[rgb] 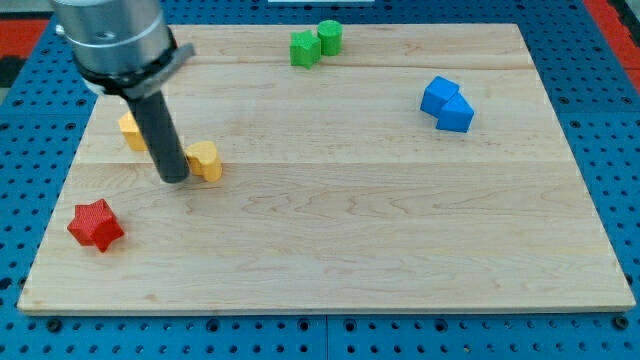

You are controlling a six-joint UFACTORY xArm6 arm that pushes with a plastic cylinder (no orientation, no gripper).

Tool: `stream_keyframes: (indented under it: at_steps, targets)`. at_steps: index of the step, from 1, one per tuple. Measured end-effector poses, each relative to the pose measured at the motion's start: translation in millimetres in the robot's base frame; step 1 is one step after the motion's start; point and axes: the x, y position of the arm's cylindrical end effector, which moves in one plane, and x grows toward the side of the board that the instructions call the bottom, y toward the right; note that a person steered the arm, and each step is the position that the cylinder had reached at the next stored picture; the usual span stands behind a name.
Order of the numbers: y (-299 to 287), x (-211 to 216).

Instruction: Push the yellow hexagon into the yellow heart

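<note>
- Touching the yellow heart [206, 160] on its left side, my tip [173, 178] sits on the worktop [350, 210].
- Rod hides part of the yellow hexagon [130, 129], left of the heart.
- No fingers on this rig; containers: none seen.

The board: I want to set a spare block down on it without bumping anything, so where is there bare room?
The widest free patch is the board's middle and bottom right, below the blue blocks and right of the red star. It is crowded at the view's left, where my tip stands between two yellow blocks, and by the green blocks at the top.
</note>
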Motion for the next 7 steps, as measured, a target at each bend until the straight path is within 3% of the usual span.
stream_keyframes:
  at_steps: [1, 2, 3, 5, 7]
  targets:
    - [5, 11]
    - [-83, 2]
    - [-91, -57]
    - [-15, -50]
    - [-15, -77]
